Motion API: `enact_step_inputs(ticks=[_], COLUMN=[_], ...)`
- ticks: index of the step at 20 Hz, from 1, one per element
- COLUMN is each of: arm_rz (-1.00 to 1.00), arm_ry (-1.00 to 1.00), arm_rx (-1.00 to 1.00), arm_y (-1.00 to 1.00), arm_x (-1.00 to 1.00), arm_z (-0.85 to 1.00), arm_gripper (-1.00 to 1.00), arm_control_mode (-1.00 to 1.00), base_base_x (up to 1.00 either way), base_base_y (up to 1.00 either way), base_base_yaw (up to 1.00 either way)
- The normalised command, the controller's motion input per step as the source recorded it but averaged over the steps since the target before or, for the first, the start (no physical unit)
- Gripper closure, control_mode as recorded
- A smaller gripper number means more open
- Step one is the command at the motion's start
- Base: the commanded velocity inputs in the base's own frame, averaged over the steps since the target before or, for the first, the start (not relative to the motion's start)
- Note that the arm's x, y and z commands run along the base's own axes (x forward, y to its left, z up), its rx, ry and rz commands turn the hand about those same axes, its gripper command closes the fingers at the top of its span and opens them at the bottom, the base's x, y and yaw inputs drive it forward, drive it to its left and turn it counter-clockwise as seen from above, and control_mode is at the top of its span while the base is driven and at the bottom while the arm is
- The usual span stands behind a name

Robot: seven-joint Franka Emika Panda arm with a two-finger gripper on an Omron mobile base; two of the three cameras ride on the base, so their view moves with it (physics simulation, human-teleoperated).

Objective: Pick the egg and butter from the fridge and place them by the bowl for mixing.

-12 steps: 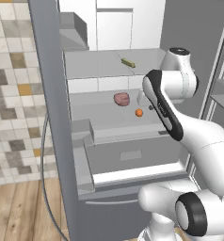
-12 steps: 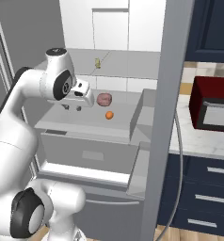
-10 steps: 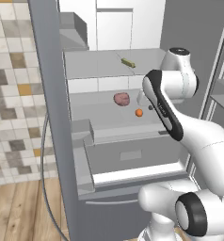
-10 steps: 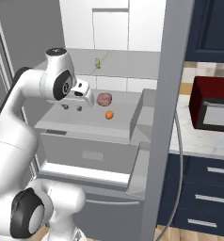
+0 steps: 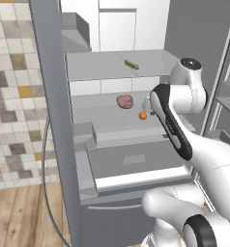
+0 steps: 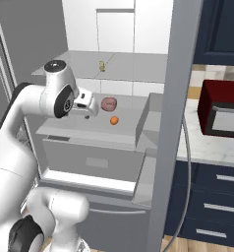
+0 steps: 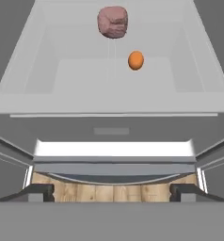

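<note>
Inside the open fridge [image 5: 54,96], going from left to right in the left base view, a pink lumpy piece [image 5: 125,101] sits on the middle shelf [image 5: 102,113], the egg [image 5: 142,116] lies just right of and in front of it, apart from it, and the end effector [image 5: 148,102] hangs over the shelf's right part, near the egg. The butter [image 5: 132,64] lies on the shelf above. From the hand view, the egg [image 7: 136,60] sits ahead, right of the pink piece [image 7: 113,21], and the 2 fingertips [image 7: 38,190] stand wide apart, holding nothing. A red microwave [image 6: 222,109] stands on the bench [image 6: 207,147] at the right.
</note>
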Motion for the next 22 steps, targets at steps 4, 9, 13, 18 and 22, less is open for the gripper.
enact_step_inputs(ticks=[4, 9, 13, 18, 22], arm_rz=[-0.01, 0.0, 0.0, 0.0, 0.0], arm_ry=[-0.12, 0.0, -0.02, -0.03, 0.0], arm_rx=[0.0, 0.0, 0.0, 0.0, 0.02], arm_y=[0.0, -0.1, -0.23, -0.24, -0.08], arm_x=[0.12, 0.38, 0.45, 0.47, 0.34], arm_z=[-0.28, -0.27, -0.15, -0.08, -0.19], arm_gripper=[-1.0, -1.0, -1.0, -1.0, -1.0], arm_control_mode=[-1.0, -1.0, -1.0, -1.0, -1.0], base_base_x=[0.0, 0.0, 0.0, 0.0, 0.0], base_base_y=[0.0, 0.0, 0.0, 0.0, 0.0], base_base_yaw=[0.0, 0.0, 0.0, 0.0, 0.0])
